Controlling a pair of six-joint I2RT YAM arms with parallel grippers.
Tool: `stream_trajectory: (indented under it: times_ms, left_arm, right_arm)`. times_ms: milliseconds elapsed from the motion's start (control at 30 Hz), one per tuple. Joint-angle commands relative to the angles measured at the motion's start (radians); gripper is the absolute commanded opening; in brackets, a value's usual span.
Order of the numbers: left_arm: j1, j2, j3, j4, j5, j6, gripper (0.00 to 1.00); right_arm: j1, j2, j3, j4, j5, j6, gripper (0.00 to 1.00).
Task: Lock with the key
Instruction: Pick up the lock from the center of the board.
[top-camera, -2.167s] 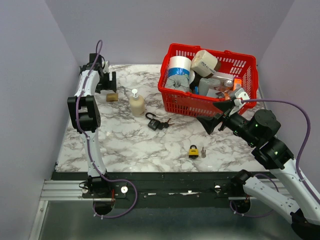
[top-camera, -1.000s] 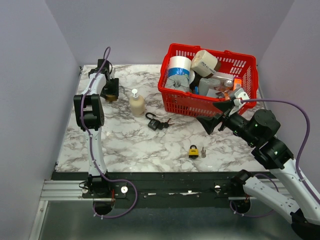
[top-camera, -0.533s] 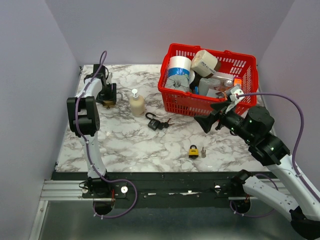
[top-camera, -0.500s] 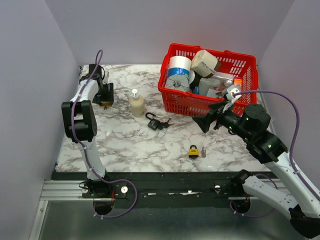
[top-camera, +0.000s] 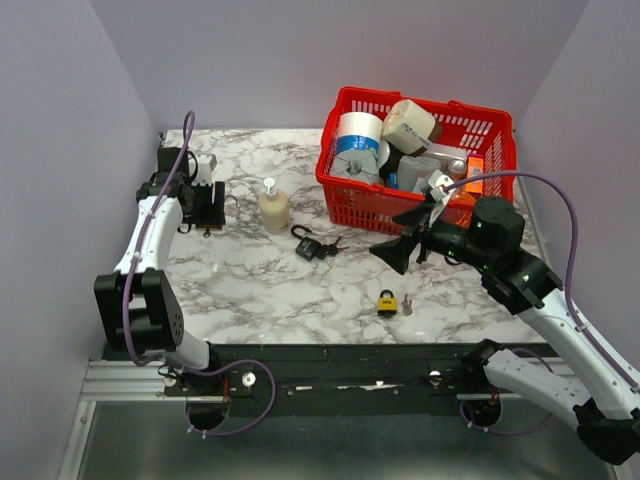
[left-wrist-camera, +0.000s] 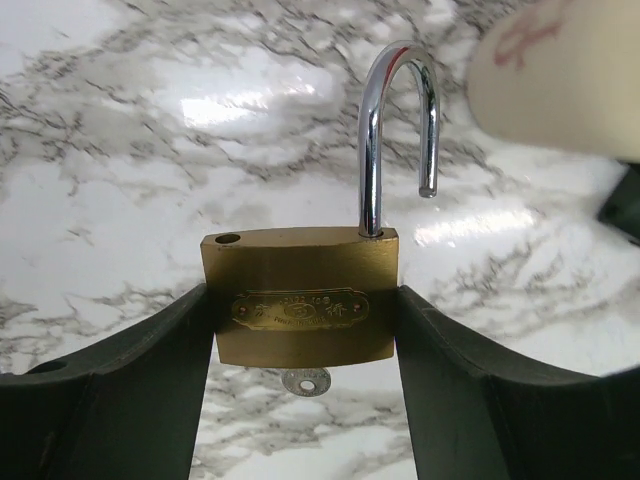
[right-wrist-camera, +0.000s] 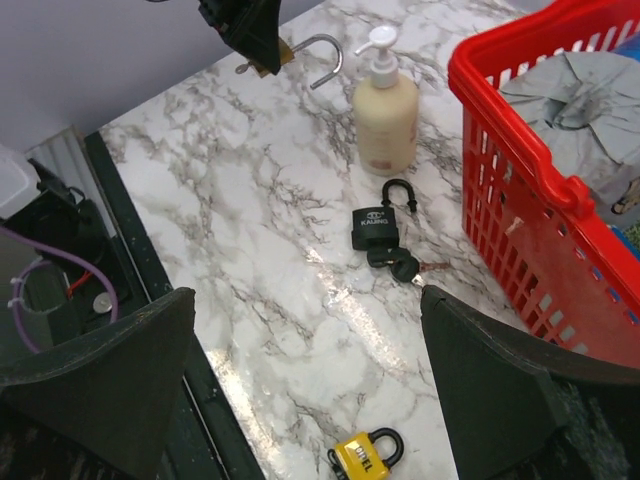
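A brass padlock (left-wrist-camera: 300, 310) with its steel shackle (left-wrist-camera: 398, 120) swung open sits between the fingers of my left gripper (left-wrist-camera: 300, 330), which is shut on its body. A small silver key (left-wrist-camera: 305, 380) sticks out of the padlock's underside. From above, the left gripper (top-camera: 207, 208) hangs over the back left of the table. The right wrist view shows the same padlock (right-wrist-camera: 275, 55) held off the marble. My right gripper (top-camera: 395, 250) hovers open over the table's middle, holding nothing.
A cream soap bottle (top-camera: 273, 207) stands just right of the left gripper. A black padlock (top-camera: 308, 246) with keys lies mid-table and a yellow padlock (top-camera: 387, 302) lies near the front edge. A red basket (top-camera: 415, 195) full of items fills the back right.
The left arm has swung the brass padlock away from the back edge, toward the front. The right gripper has drifted left and forward over the table.
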Motion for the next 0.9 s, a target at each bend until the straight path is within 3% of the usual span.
stream_trajectory:
  times_ms: [0, 167, 400, 567, 867]
  left_arm:
    - [0.002, -0.228, -0.037, -0.048, 0.224, 0.092, 0.23]
    - [-0.001, -0.436, -0.057, -0.183, 0.372, 0.183, 0.23]
    - [-0.093, -0.544, 0.012, -0.377, 0.530, 0.214, 0.20]
    - [-0.301, -0.546, 0.039, -0.366, 0.558, 0.088, 0.18]
    - [-0.490, -0.518, 0.072, -0.286, 0.576, -0.037, 0.14]
  right_arm:
    - [-0.008, 0.014, 0.058, 0.028, -0.165, -0.095, 1.00]
    - [-0.006, 0.049, 0.084, 0.019, -0.335, -0.118, 1.00]
    - [-0.005, 0.124, 0.131, 0.028, -0.485, -0.198, 1.00]
    - [0.027, 0.198, 0.168, 0.057, -0.551, -0.253, 1.00]
    - [0.092, 0.287, 0.191, 0.068, -0.600, -0.261, 0.98]
